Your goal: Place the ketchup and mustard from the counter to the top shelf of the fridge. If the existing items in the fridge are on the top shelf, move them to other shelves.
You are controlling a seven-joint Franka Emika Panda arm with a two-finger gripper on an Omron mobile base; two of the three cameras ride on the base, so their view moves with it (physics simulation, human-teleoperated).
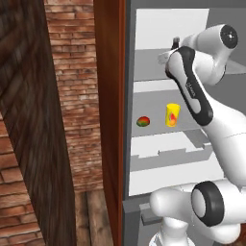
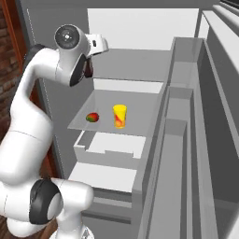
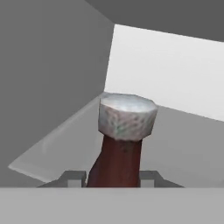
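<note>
1. Grey fridge (image 1: 129,144) stands open; the left base view adds a brick wall (image 1: 72,96) and a red-brown cabinet side (image 1: 109,105) to its left. The right base view shows the open door's grey bins (image 2: 186,140) running down the right side.
2. White arm (image 1: 221,125) reaches up into the top shelf (image 2: 135,63) area. In the left base view the forearm covers the hand, so the grip is hidden there.
3. Middle shelf (image 2: 140,100): yellow cup (image 2: 120,115) upright with a red mark on it, and a small red-green fruit (image 2: 92,117) just to its left, apart from it. Both show in each base view.
4. Below that, a drawer-like tray (image 2: 107,149), seen from above in the right base view and side-on in the left.
5. Ketchup bottle (image 3: 122,144): dark red body, whitish cap. Hand view has it upright between the fingers (image 3: 74,177), over the top shelf near the back left corner. Right base view gives just a dark red sliver under the hand; can't tell whether its base touches the shelf.
6. Gripper (image 3: 111,177): fingers clamped on the bottle's body, one on each side.
</note>
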